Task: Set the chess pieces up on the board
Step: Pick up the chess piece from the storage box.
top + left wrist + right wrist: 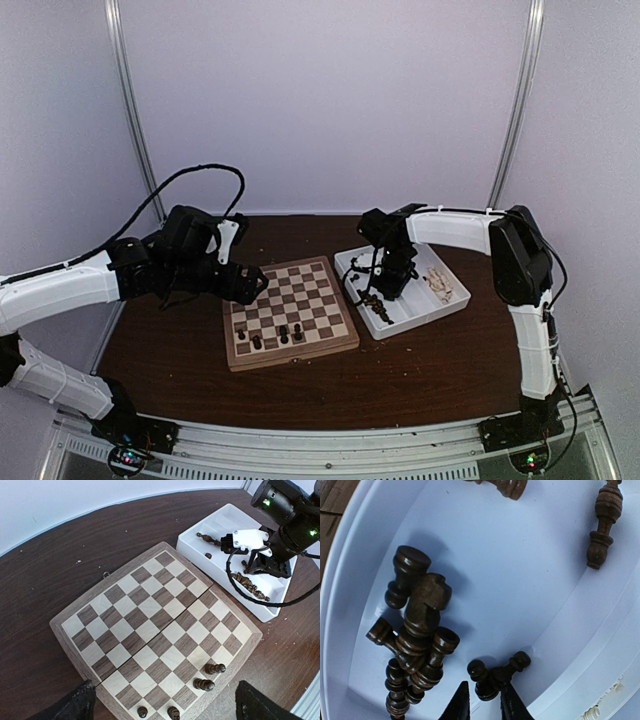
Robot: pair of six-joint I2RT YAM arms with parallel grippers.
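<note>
Four dark chess pieces [283, 335] are standing on the board [300, 290], all along its near edge: two toward the near left corner and two close together just to their right. The board is lying flat on the dark surface [420, 370], left of centre. The white tray [425, 320] is sitting just to its right, turned at an angle to it. I am holding my left claw [164, 702] above the board's far left part with its jaws spread wide apart and nothing between them. In my left wrist view the two fingertips [75, 705] are framing the near rows. I am holding my right claw [485, 702] low inside the tray's left compartment, where more dark pieces are lying on their sides, most of them in a heap [417, 630] to the left of my fingers. My right jaws are pinching down to a narrow slit around the base of one dark pawn [482, 682], which is lying against a second pawn [512, 666]. In the tray's right compartment pale pieces [440, 288] are lying.
</note>
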